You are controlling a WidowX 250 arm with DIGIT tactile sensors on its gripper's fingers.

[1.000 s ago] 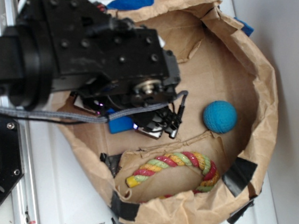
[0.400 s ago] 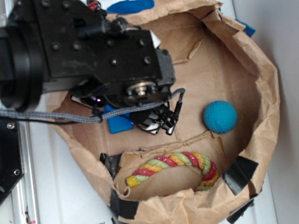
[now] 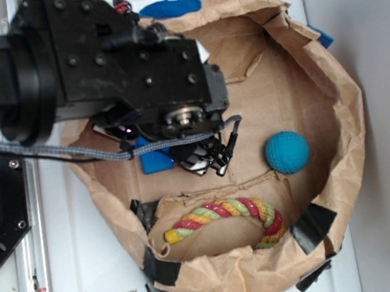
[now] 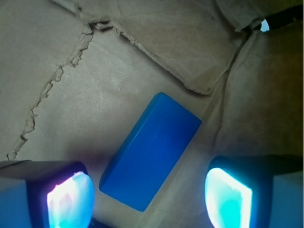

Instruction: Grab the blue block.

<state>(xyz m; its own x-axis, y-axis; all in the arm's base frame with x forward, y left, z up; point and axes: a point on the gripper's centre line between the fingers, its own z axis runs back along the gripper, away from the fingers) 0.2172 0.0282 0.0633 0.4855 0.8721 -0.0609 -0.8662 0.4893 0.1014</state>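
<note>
The block (image 4: 150, 157) was found lying flat on the brown paper floor of the bag (image 3: 330, 104), near the bag's 9 o'clock side in the exterior view, where only its left part (image 3: 156, 161) showed beyond the arm. In the wrist view the claw (image 4: 147, 197) was seen released, its two glowing fingers (image 4: 71, 198) spread wide at the lower corners, with nothing gripped and no contact with the block visible. The block sat between the fingers and slightly ahead of them, toward 12 o'clock from the claw's midpoint, its near end lying just beside the left finger. Its long axis ran from about 7 o'clock to 1 o'clock in that view, so it was skewed against the line joining the fingers rather than square to it. It was judged that a small wrist turn would be wanted before closing, so that the narrow width is taken, and then a short descent. The ball (image 3: 287, 152) and the rope ring (image 3: 227, 216) were left well apart from the claw, toward 3 and 5 o'clock.
</note>
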